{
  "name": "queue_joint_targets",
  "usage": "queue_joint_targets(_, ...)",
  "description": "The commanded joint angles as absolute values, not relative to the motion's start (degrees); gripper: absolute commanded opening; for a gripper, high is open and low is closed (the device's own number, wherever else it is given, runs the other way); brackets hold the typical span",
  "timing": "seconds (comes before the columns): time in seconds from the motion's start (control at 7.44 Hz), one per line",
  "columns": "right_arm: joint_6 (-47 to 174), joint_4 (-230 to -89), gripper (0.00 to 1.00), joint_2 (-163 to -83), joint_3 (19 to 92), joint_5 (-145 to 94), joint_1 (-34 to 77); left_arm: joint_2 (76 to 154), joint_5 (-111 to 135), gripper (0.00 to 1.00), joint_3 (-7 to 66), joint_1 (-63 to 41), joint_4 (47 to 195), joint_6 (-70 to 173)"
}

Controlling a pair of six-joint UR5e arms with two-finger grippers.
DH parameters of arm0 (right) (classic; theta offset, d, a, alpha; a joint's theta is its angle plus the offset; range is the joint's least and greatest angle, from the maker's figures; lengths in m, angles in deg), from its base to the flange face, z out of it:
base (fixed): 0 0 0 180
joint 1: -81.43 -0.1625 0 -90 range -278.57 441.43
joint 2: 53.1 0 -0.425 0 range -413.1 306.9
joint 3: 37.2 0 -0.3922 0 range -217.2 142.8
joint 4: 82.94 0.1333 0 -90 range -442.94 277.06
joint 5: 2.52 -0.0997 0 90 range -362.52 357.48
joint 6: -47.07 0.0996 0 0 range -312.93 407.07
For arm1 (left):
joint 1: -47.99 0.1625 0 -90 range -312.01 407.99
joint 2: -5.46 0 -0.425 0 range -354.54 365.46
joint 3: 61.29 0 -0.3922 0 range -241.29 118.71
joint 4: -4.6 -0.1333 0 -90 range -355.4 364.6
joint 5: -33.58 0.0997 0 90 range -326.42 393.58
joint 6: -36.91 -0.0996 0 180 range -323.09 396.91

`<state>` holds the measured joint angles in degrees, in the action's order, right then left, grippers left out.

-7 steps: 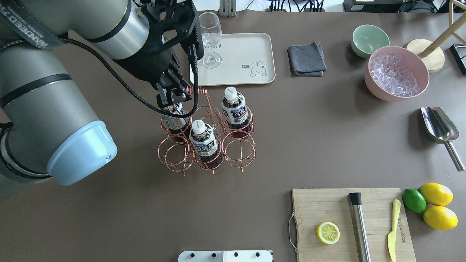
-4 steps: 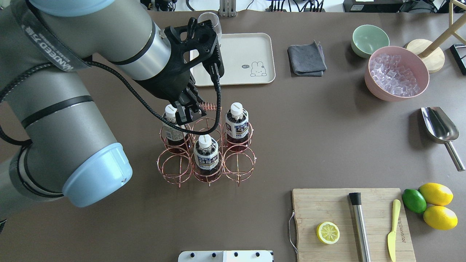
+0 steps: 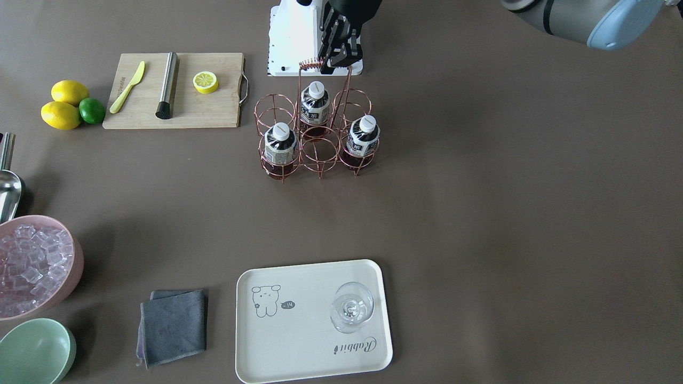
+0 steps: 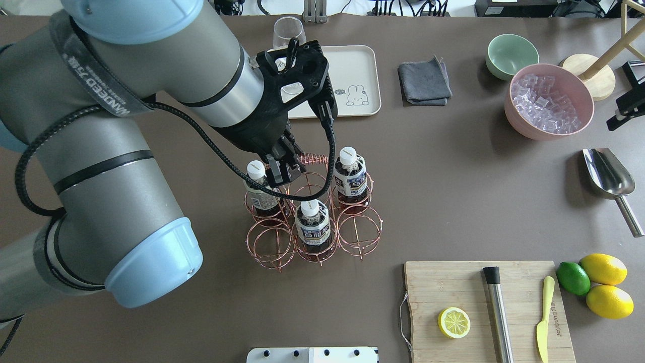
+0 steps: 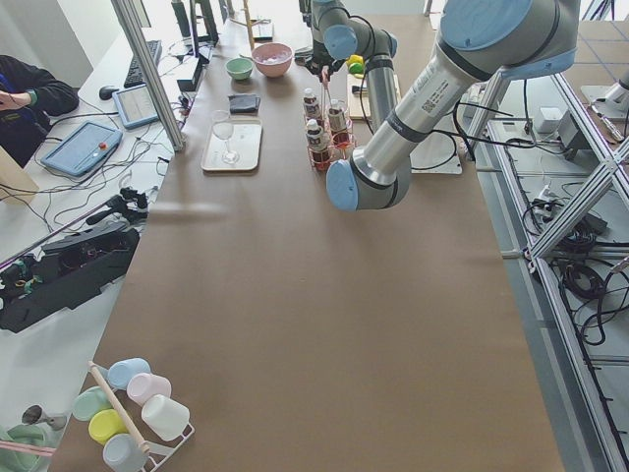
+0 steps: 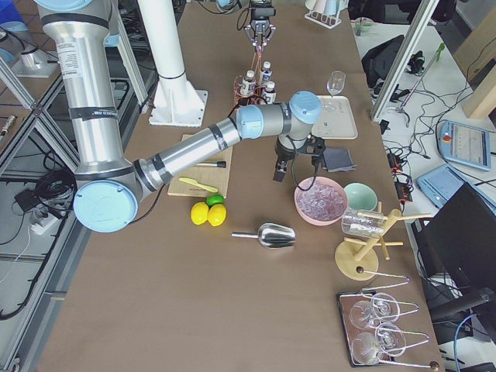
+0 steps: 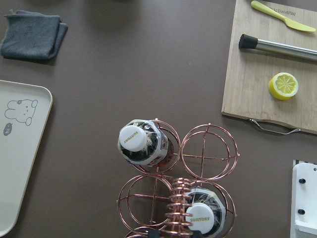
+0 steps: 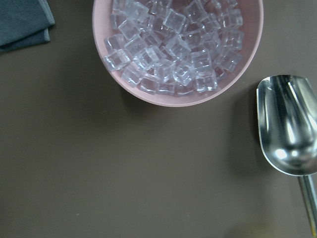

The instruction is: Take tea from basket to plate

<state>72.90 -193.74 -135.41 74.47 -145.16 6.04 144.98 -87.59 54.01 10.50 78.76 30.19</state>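
Three tea bottles (image 4: 312, 224) (image 3: 315, 104) with white caps stand in the rose-gold wire basket (image 4: 269, 244) (image 3: 275, 109) at mid table. My left gripper (image 4: 288, 174) (image 3: 335, 58) is shut on the basket's coiled handle (image 4: 311, 160), above the bottles. The left wrist view looks down on the basket (image 7: 208, 158) and two bottle caps (image 7: 137, 139). The cream plate (image 4: 352, 65) (image 3: 299, 330) lies beyond the basket with a wine glass (image 3: 350, 306) on it. My right gripper (image 6: 280, 169) hangs near the pink bowl; it is open.
A pink bowl of ice (image 4: 549, 101), a green bowl (image 4: 511, 55), a grey cloth (image 4: 424, 81) and a metal scoop (image 4: 607, 174) are on the right. A cutting board (image 4: 453, 282) with a lemon half, muddler and knife lies near right, beside lemons and a lime.
The left arm, gripping the handle, has carried the basket and its bottles to the right and nearer the robot. A black part of the right arm has appeared at the overhead view's right edge.
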Motion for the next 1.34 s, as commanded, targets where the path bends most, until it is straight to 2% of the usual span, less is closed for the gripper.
queue_joint_targets(0.0, 98.2, -193.2, 1.00, -125.7, 74.3, -148.1, 15.6, 145.1, -87.5, 0.00, 52.9, 10.7, 79.8, 30.2)
queue_joint_targets(0.54, 115.3, -192.9, 1.00, -114.7, 72.4, -147.4, 26.6, 144.9, -87.5, 0.00, 52.0, 10.7, 81.1, 30.2)
queue_joint_targets(0.81, 123.9, -192.9, 0.99, -105.3, 67.2, -147.4, 31.7, 144.6, -87.6, 0.00, 52.1, 10.6, 81.3, 30.2)
queue_joint_targets(1.21, 126.3, -191.5, 0.98, -100.9, 62.9, -144.9, 35.2, 144.4, -87.6, 0.00, 52.3, 10.4, 81.3, 30.2)
